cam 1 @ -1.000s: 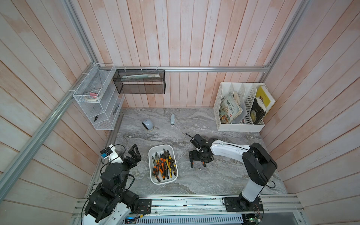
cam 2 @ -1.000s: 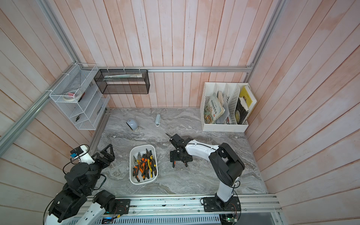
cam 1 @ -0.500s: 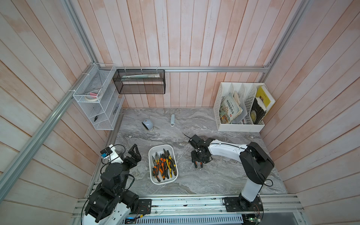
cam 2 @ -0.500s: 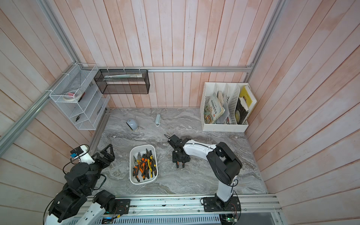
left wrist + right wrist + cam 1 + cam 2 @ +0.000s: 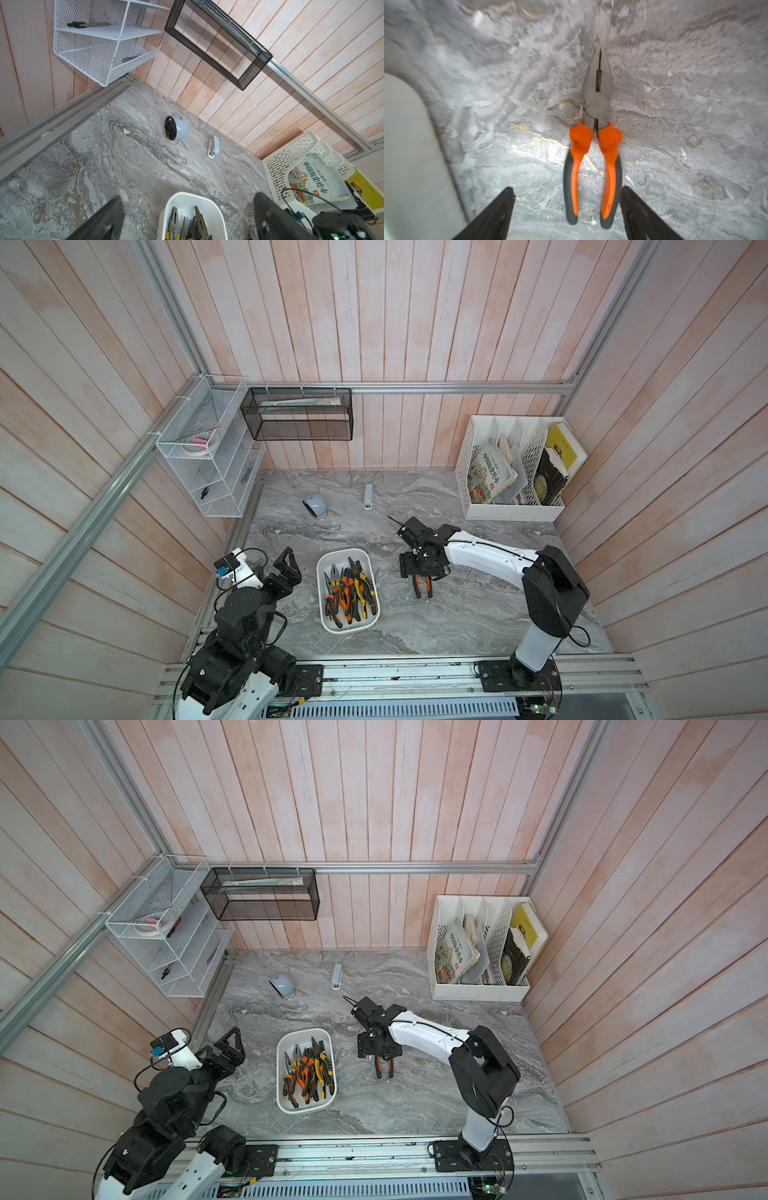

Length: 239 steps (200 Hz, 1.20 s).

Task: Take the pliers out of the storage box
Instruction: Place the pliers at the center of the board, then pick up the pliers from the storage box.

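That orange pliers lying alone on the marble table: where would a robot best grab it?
I'd grip the orange pliers across both handles, coming straight down: they lie flat, handles close together, and the right gripper hangs open astride them.

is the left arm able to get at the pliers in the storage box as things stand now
Probably yes: the left gripper is beside the storage box, jaws open, with only bare table between them, and the pliers lie uncovered inside.

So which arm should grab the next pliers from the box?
Probably right: the left claw is open, empty, right beside the box, but idle; the right claw has just let go of the pliers on the table and is free.
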Motion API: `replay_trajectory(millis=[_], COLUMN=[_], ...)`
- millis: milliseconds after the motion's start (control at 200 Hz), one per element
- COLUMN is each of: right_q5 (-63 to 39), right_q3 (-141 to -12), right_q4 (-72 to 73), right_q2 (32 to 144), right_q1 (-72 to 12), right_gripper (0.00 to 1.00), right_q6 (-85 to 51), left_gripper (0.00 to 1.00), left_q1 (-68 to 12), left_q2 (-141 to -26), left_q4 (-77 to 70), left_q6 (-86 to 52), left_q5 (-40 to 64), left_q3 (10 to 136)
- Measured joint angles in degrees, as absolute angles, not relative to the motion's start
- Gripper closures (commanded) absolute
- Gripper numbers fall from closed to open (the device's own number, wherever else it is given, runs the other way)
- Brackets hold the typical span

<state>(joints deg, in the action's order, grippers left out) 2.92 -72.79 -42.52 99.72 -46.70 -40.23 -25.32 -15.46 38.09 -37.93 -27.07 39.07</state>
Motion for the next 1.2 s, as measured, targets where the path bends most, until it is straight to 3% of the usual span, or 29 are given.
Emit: replay_trajectory(millis=[405,715,1195], right_q5=[-1.61,-5.10,-4.86], right_q3=[-90.98,-105.12,-110.80], right_q4=[-45.25,-50.15,-56.18], right_q2=[100.47,118.34,125.29], right_q1=[-54.61,-60.80,-60.82], right_gripper=[0.31,0.31,0.31], right_q6=[-36.88,-29.67,-25.15], left_gripper=[0.00,0.00,0.00], left_q1=[-25.32,-25.43,-25.52], left_q2=[-15.68,-15.40,-14.83], left_q4=[38.09,38.09,38.06], left_q6=[-37.93,-37.93,-37.95], left_q5=[-27.07,-27.07,-27.09], left_q3=[39.07,39.07,38.81])
